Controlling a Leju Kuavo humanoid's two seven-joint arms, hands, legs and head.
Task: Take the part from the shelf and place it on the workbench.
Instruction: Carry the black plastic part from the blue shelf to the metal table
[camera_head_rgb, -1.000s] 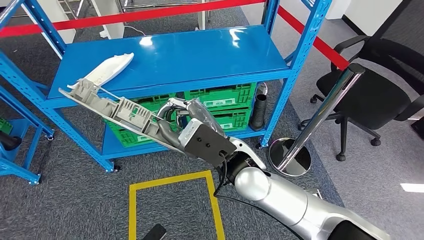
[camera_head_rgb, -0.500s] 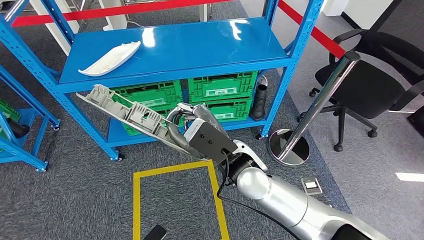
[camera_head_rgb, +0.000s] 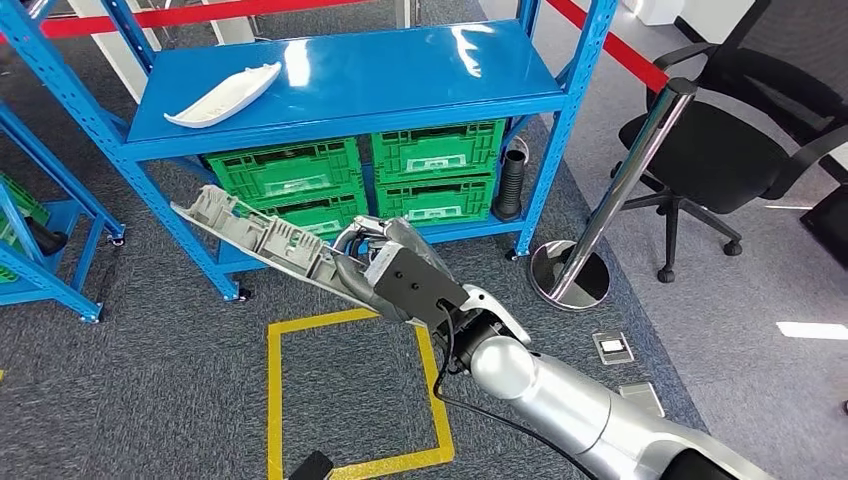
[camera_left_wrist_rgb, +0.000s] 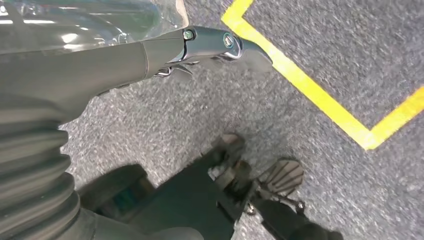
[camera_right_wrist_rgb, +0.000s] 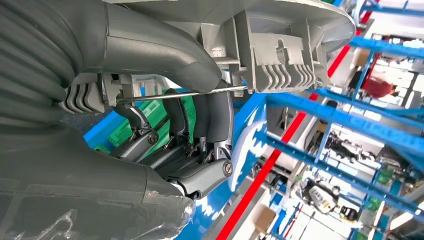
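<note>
A long grey ribbed plastic part (camera_head_rgb: 260, 238) hangs in the air in front of the blue shelf (camera_head_rgb: 400, 75), slanting down toward my right hand (camera_head_rgb: 400, 272), which grips its near end. In the right wrist view my fingers (camera_right_wrist_rgb: 170, 115) curl under the part (camera_right_wrist_rgb: 280, 30) and the thumb lies over it. A second, white curved part (camera_head_rgb: 222, 96) lies on the shelf's upper board at the left. My left hand (camera_left_wrist_rgb: 150, 55) hangs over the grey carpet, thumb stretched out, holding nothing.
Green crates (camera_head_rgb: 430, 150) fill the shelf's lower level. A chrome stanchion (camera_head_rgb: 600, 220) with red tape and a black office chair (camera_head_rgb: 740, 150) stand to the right. A yellow taped square (camera_head_rgb: 272, 400) marks the carpet in front of me. Another blue rack (camera_head_rgb: 40, 250) is at the left.
The whole picture has shifted: the shelf sits higher and farther off and more of the yellow square shows, so the camera moved. My right hand keeps its grip on the grey part.
</note>
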